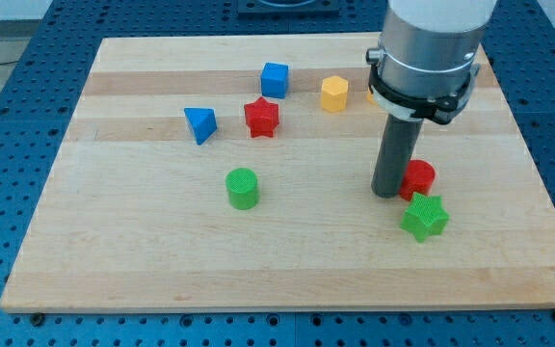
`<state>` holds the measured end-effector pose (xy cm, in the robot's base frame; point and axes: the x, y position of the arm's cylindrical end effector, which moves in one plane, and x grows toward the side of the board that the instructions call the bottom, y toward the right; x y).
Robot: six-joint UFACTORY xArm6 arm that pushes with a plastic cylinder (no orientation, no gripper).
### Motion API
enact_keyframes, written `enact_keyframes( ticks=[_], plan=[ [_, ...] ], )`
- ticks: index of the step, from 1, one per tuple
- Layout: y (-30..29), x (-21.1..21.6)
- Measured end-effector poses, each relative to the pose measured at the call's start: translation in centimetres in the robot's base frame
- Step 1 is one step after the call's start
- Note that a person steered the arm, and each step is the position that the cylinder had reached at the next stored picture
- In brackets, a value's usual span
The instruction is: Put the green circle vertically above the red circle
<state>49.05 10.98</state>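
Wood board [114,270] carries every block loose, no container among them. Green circle [243,188] sits near the middle, open room around it toward the bottom edge. Red circle [418,179] lies toward the right edge, touching my tip [387,196]; a green star [424,216] sits just below. The rod has no jaws.

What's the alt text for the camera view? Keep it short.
A dark rod's tip rests on a wooden board, touching the left side of the red circle, with the green circle well to the view's left. A green star sits just below the red circle; other blocks lie near the top.
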Motion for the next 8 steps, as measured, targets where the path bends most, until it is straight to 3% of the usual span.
enact_keyframes(
  ticks=[2, 4, 8],
  plan=[
    [-5.3, 2.3],
    [-15.0, 4.2],
    [-19.3, -2.1]
  ],
)
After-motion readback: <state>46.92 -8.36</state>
